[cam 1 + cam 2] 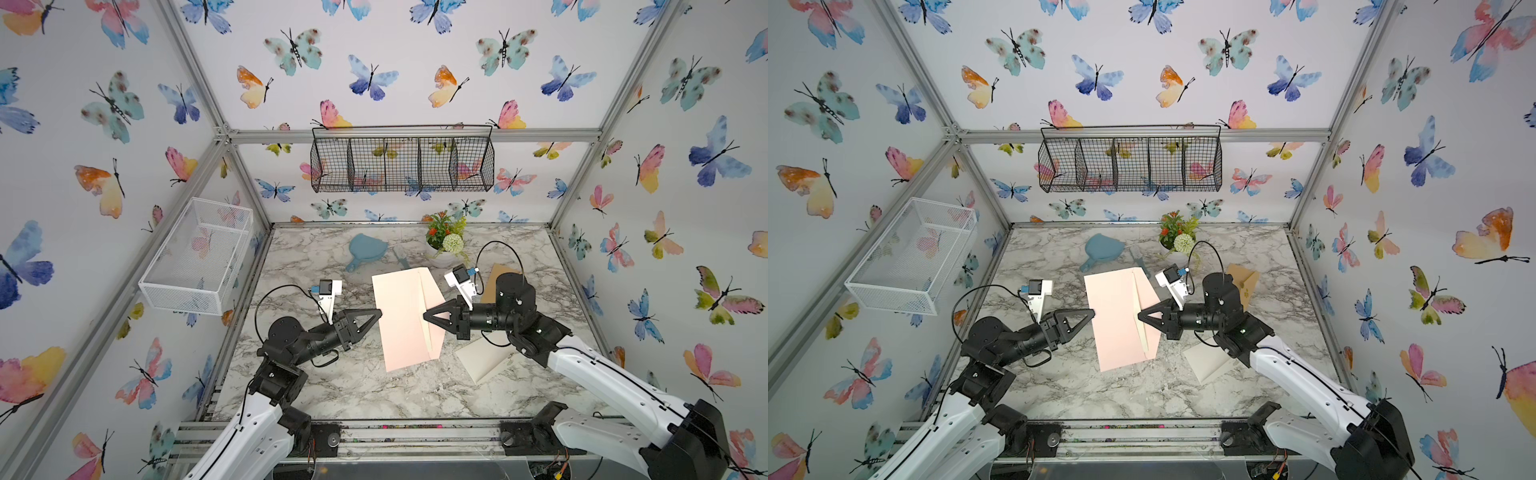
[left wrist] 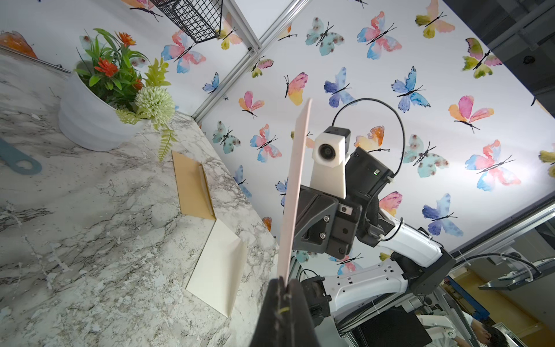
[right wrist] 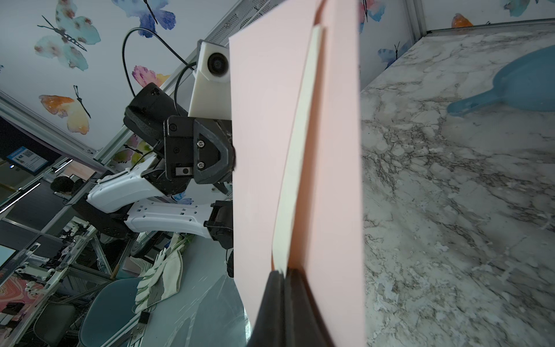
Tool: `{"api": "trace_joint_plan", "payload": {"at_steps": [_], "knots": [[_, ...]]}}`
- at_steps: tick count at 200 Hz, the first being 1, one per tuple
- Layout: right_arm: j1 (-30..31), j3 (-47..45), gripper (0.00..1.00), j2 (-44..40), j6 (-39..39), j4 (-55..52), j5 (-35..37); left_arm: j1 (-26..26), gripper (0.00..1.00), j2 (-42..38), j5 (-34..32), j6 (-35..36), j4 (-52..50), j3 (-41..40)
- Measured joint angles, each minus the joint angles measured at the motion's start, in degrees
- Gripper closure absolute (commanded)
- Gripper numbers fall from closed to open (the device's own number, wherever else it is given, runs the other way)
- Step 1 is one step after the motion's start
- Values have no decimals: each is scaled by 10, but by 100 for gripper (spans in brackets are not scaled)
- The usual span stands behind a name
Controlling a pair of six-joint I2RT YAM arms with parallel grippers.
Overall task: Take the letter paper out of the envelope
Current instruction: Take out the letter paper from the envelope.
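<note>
1. the letter [image 3: 295,150] sits inside the envelope [image 1: 399,324], with only a cream strip showing at the open mouth beside the flap. the whole thing hangs in the air between the arms, above the table [image 1: 332,395].
2. your right gripper [image 3: 283,273] is closed tight on the edge of that strip. the wrist view doesn't settle whether a pink layer is caught too. if it is, pulling will drag or tear the envelope rather than free the letter.
3. that hold looks shallow, right at the paper's margin. a quick pull could slip the letter out of the jaws and leave it inside.
4. your left gripper [image 2: 283,282] is clamped shut on the opposite edge of the envelope. if it pinches the letter through the wall as well, the arms will fight each other and something could rip.
5. pull along the pocket, not across it. a skewed pull could jam a corner of the letter against the seam and crease it.
6. if either hold fails, the envelope drops toward the cream envelope [image 1: 486,361] and the tan envelope [image 2: 192,186] on the table by the right arm, and could get mixed in with them.
</note>
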Motion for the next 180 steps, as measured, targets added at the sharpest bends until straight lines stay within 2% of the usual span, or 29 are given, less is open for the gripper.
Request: {"api": "trace_joint_plan", "payload": {"at_steps": [123, 150, 180], "knots": [[-3, 0, 99, -47, -45, -95, 40, 24, 98, -19, -3, 42, -76, 15], [-15, 0, 99, -66, -60, -130, 56, 62, 98, -30, -3, 52, -103, 17], [-24, 4, 99, -77, -76, -155, 71, 129, 98, -28, 17, 58, -121, 17]]}}
